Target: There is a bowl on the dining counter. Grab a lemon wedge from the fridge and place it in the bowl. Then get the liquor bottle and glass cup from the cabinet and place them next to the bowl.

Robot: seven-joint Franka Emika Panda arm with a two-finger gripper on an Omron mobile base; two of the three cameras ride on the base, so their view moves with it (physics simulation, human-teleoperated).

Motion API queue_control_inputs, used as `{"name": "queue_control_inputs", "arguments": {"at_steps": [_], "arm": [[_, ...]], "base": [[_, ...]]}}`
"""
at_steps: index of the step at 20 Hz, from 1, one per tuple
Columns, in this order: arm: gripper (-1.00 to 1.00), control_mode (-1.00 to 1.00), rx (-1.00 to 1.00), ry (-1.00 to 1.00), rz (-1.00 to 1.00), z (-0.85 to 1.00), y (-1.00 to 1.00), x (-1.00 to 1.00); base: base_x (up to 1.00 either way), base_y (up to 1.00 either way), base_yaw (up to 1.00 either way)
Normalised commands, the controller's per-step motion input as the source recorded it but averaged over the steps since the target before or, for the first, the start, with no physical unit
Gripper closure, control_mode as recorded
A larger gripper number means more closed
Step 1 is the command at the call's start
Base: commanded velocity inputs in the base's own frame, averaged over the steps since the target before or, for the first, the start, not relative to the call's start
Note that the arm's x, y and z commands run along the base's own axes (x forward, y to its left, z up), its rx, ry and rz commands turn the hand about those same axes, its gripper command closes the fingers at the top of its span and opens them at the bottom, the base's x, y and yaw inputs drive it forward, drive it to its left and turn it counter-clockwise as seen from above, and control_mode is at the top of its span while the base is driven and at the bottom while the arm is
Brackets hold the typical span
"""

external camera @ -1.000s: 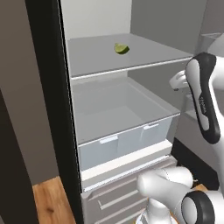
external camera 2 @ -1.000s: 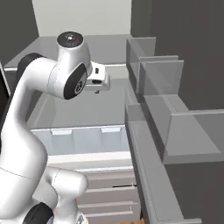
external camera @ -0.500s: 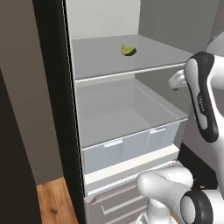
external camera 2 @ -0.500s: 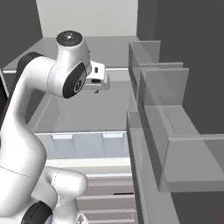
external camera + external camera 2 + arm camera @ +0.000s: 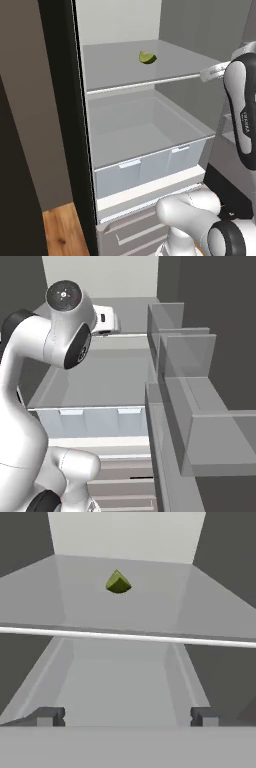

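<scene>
The tool, two small dark tips at the bottom of the hand view, stands spread wide and empty before the open grey fridge. Beyond it runs the grey shelf; the small yellow-green lemon wedge lies toward the back, upper middle of the frame.
</scene>
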Motion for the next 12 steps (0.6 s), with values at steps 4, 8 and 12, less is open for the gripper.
{"name": "queue_control_inputs", "arguments": {"at_steps": [4,8,12], "arm": [[-1.00,-1.00,0.00,-0.20,0.00,0.44,0.34,0.26],[-1.00,-1.00,0.00,-0.02,0.00,0.18,0.34,0.60],[-1.00,-1.00,0.00,0.04,0.00,0.04,0.40,0.72]], "base": [[0.00,0.00,0.00],[0.00,0.00,0.00],[0.00,0.00,0.00]]}}
